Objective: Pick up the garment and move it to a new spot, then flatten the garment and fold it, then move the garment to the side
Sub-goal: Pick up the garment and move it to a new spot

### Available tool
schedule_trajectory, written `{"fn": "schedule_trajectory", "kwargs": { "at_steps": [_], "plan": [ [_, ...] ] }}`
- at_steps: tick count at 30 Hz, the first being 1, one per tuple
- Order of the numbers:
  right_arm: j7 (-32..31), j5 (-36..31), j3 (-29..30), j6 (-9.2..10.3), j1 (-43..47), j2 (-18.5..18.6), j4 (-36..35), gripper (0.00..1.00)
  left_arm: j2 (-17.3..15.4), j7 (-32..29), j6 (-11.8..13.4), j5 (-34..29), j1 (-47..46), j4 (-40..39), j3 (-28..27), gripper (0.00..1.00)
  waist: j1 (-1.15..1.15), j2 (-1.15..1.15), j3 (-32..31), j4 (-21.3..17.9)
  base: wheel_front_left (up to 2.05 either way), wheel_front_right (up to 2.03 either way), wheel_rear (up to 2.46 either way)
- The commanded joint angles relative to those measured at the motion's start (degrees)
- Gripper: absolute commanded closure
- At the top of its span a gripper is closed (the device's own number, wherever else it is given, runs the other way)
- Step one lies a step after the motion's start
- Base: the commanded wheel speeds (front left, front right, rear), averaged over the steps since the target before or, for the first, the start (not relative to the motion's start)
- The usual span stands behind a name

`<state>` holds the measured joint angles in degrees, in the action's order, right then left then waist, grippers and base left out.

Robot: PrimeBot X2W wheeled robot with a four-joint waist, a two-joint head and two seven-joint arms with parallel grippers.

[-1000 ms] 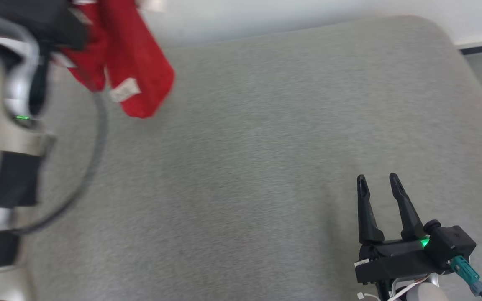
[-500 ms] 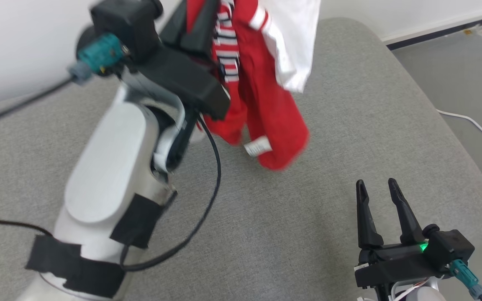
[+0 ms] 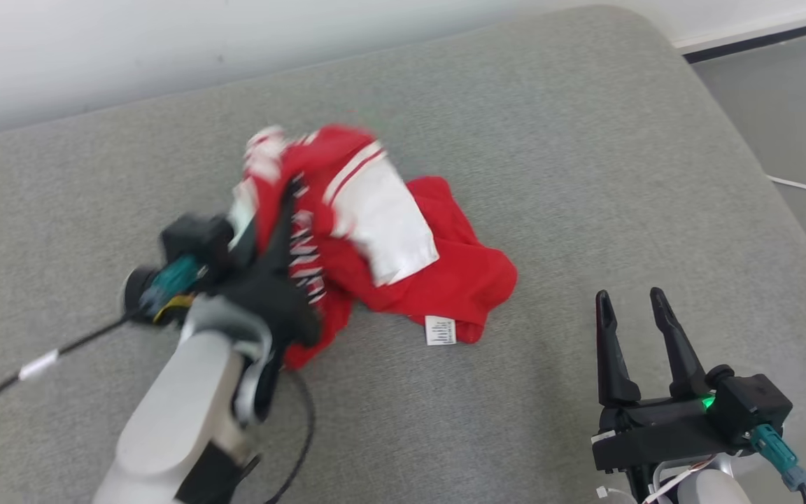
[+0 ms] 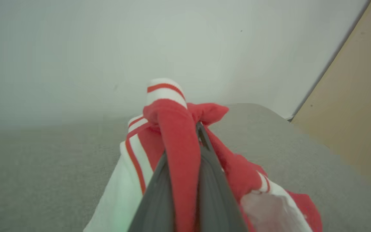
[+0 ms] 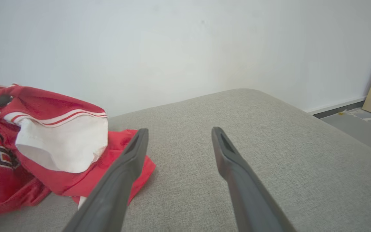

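Left fingers (image 4: 213, 193) pinching garment (image 3: 466, 280), right fingers (image 3: 679, 350) parted nearby

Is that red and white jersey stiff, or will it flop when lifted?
Probably floppy: the jersey lies crumpled in soft folds on the grey cushion. Likely light, since the left gripper holds it by one pinched bunch. Pushed, it would probably bunch up, not slide.

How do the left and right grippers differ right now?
The left gripper is shut on the red garment; the right gripper is open and holds nothing. The left gripper reaches over the middle of the grey cushion; the right gripper sits toward its right side, apart from the garment. Both have long dark fingers.
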<state>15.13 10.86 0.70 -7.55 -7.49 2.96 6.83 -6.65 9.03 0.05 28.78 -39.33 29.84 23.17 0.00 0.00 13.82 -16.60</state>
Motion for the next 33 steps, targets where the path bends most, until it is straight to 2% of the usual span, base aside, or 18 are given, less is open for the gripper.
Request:
{"fn": "schedule_trajectory", "kwargs": {
  "at_steps": [1,3,5,6,11,17,27,33],
  "plan": [
    [0.03,-0.46,-0.07,0.12,-0.37,-0.15,0.16,0.00,-0.91,1.31,0.66,0.42,1.57,0.91,-0.64,1.00,0.00,0.00,0.46,1.08,0.00,0.00,0.00],
    [0.03,-0.53,-0.19,0.12,-0.44,-0.16,0.36,0.00,-2.26,2.70,1.42,-0.48,3.19,2.62,-1.06,1.00,0.00,0.00,0.39,1.69,0.00,0.00,0.00],
    [0.03,-0.77,-0.44,0.12,-0.35,-0.16,0.62,0.00,-3.23,3.76,1.91,-1.13,4.22,4.34,-1.32,0.36,0.00,0.00,0.09,2.34,0.00,0.00,0.00],
    [0.03,-0.86,-0.51,0.12,-0.35,-0.16,0.75,0.00,-3.42,4.16,2.01,-1.22,4.68,5.16,-1.42,0.00,0.00,0.00,-0.14,2.59,0.00,0.00,0.00],
    [0.03,-1.10,-0.26,0.12,0.17,-0.15,0.90,0.00,-2.89,5.78,1.09,-1.92,5.25,5.51,-1.68,0.00,0.00,0.00,-1.76,4.19,0.00,0.00,0.00],
    [0.03,-2.09,0.50,0.12,1.68,-0.15,0.50,0.00,-2.28,6.15,1.43,-3.89,7.18,-0.45,-3.43,0.00,0.00,0.00,-4.90,6.37,0.00,0.00,0.00],
    [0.03,-3.32,1.60,0.12,4.26,-0.15,-0.42,0.00,-6.11,6.20,2.17,-8.69,14.24,-10.69,-7.41,0.00,0.00,0.00,-9.08,10.37,0.00,0.00,0.00],
    [0.03,-3.45,2.03,0.12,5.45,-0.13,-0.74,0.00,-8.98,6.20,0.87,-10.03,21.15,-16.70,-11.12,0.00,0.00,0.00,-10.74,12.15,0.00,0.00,0.00]
  ]
}}
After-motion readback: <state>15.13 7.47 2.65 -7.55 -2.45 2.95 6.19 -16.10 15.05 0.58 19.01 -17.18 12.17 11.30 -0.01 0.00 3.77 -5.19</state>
